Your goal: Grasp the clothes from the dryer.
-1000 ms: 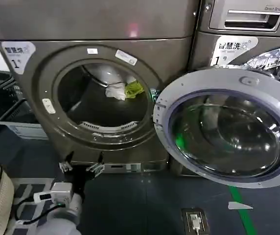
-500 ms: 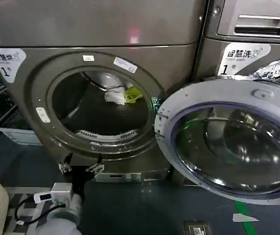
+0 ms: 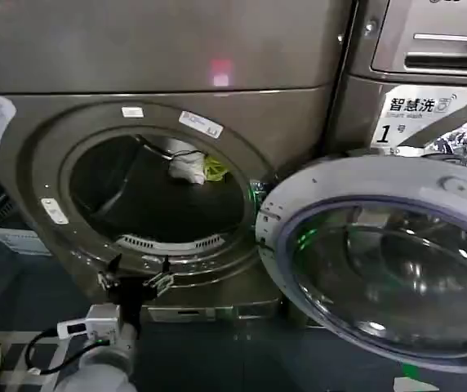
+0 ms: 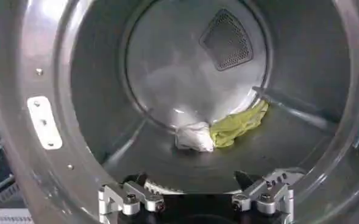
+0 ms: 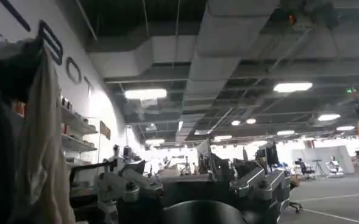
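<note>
Dryer (image 3: 46, 106) shifted left; dark floor (image 3: 21, 273) below

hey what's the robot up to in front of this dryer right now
The left gripper, jaws open, hovers just outside the round mouth of the big dark bronze-grey dryer, whose door stands open. Two small cloths, one white and one yellow-green, lie touching deep in the drum, not yet grasped. The right gripper points away into the room, open.

Dim, even light falls on the dryer (image 3: 160, 57), with a pink glare spot on its front. The drum's back wall (image 4: 185, 73) gleams softly. Ceiling lamps (image 5: 145, 94) blaze against a dark hall.
</note>
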Tool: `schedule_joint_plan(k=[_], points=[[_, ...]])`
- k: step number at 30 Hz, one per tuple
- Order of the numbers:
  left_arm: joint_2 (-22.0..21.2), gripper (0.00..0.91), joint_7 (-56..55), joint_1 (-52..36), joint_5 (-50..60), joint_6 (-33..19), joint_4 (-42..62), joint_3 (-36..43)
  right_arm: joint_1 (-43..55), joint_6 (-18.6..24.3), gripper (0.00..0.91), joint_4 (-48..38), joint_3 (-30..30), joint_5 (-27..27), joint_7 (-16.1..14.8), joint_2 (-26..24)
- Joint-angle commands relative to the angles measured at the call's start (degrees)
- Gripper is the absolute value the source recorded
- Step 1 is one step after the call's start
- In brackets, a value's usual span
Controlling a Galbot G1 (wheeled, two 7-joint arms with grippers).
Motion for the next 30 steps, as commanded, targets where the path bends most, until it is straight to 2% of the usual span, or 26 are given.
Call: schedule_joint_plan(k=[1,30], points=[[0.0,0.907,0.0,0.0,0.0,2.8,0.0,0.0,0.0,0.0,0.907,0.0,0.0,0.0,0.0,0.0],[0.2,0.907,0.3,-0.7,-0.1,2.8,0.6,-0.1,-0.5,0.0,0.907,-1.1,1.3,0.0,0.0,-0.3]])
